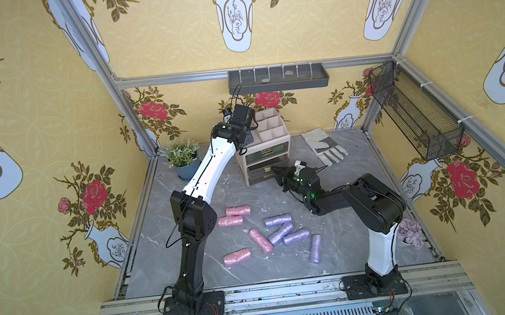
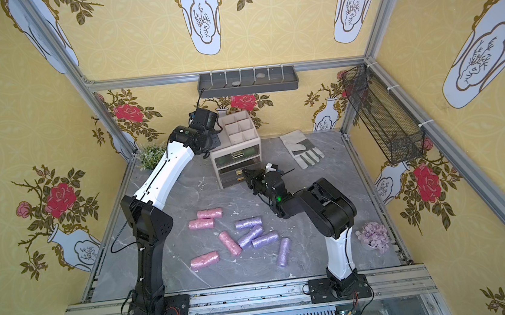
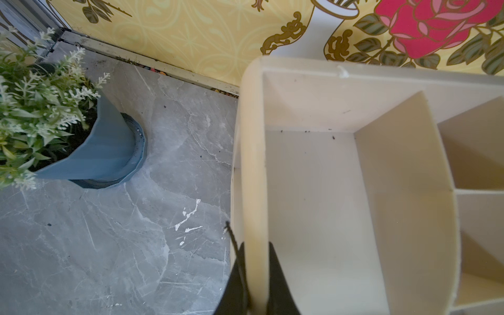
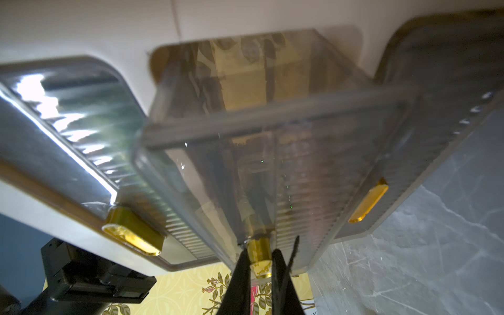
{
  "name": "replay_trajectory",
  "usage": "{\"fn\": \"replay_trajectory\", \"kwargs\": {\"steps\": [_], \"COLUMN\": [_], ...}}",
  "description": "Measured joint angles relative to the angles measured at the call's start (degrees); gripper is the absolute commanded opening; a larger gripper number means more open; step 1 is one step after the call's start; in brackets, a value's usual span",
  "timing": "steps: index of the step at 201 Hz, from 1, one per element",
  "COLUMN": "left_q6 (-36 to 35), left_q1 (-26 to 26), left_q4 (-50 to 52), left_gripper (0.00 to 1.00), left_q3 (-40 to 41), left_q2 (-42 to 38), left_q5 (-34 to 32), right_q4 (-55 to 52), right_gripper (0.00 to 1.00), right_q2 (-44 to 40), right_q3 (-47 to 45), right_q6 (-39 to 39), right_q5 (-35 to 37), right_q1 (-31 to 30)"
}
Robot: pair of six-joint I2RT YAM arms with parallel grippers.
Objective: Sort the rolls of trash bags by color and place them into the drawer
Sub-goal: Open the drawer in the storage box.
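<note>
The beige chest (image 1: pixel 267 144) stands at the back of the table, its divided top tray (image 3: pixel 313 191) bare. My left gripper (image 3: pixel 256 244) is shut on the tray's side wall, one finger inside and one outside. My right gripper (image 4: pixel 260 250) is shut on the gold handle (image 4: pixel 260 257) of the middle drawer (image 4: pixel 272 152), which stands partly pulled out. Several pink rolls (image 1: pixel 238 210) and several lilac-purple rolls (image 1: pixel 277 220) lie loose on the marble in front, seen in both top views. A green tint shows behind the top drawer's front (image 4: pixel 90 114).
A potted plant (image 1: pixel 182 158) stands left of the chest and a grey work glove (image 1: pixel 324 146) lies to its right. A lilac flower cluster (image 1: pixel 410 233) sits at the right edge. A grey tray (image 1: pixel 278 78) and a black mesh basket (image 1: pixel 414 111) hang on the walls.
</note>
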State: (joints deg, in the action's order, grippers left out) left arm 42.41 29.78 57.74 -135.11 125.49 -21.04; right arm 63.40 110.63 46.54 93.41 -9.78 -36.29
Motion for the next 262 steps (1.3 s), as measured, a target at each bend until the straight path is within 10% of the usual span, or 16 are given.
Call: {"fn": "replay_trajectory", "kwargs": {"steps": [262], "left_q6": [0.0], "left_q1": [0.1], "left_q4": [-0.4], "left_gripper": [0.00], "left_q3": [0.7], "left_q2": [-0.4], "left_q5": [-0.6], "right_q4": [-3.7], "right_gripper": [0.04], "right_q2": [-10.6], "right_q3": [-10.8], "right_q6": [-1.2], "right_q5": [-8.7], "right_q1": [2.8]}}
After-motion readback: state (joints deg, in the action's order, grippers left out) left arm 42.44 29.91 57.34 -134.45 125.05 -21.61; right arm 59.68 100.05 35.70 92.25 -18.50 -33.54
